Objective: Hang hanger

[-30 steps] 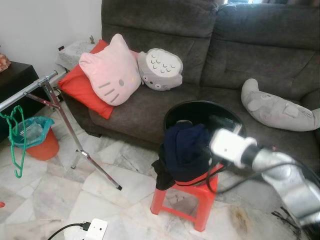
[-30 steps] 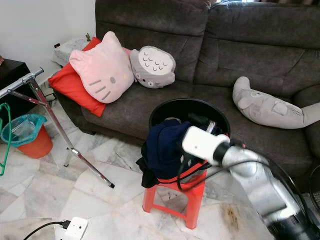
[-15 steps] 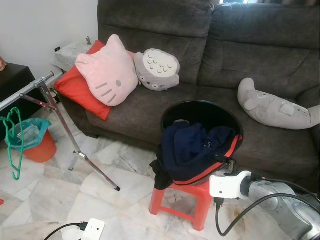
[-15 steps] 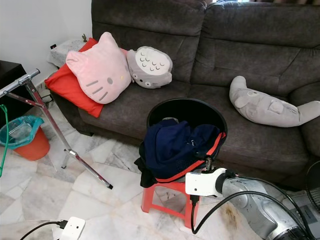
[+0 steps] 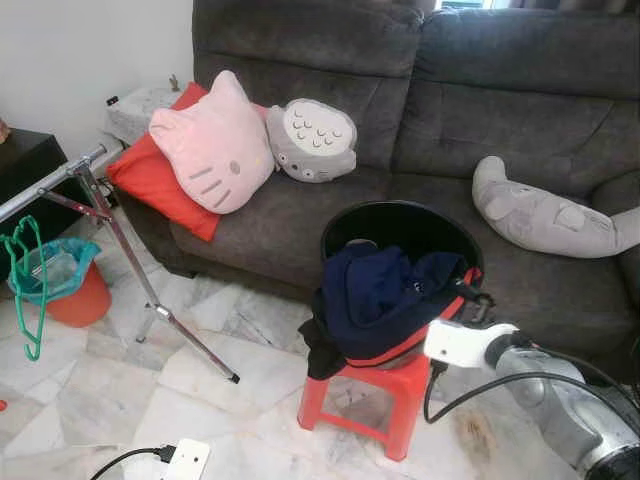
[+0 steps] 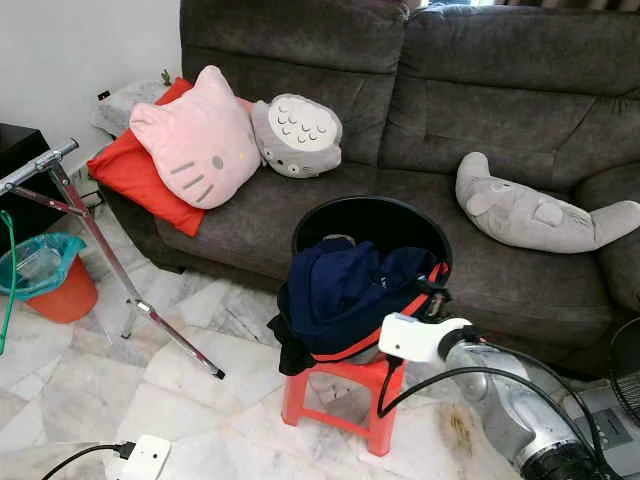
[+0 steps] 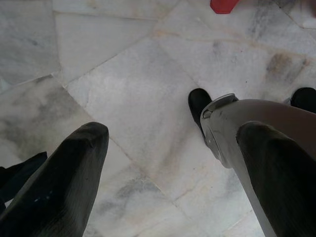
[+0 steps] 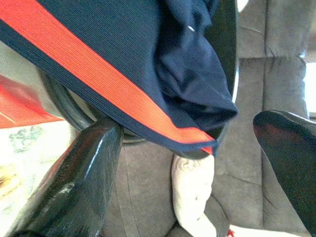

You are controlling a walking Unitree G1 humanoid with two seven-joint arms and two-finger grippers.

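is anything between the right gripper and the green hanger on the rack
Yes. The right gripper is at the right edge of the black basket of navy clothes on the red stool. The green hanger hangs from the metal rack far to the robot's left, so basket, clothes and stool lie between them.

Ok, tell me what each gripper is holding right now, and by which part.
Nothing is held. The right gripper is open beside the navy garment in the black basket, not gripping it. The left gripper is open over the marble floor.
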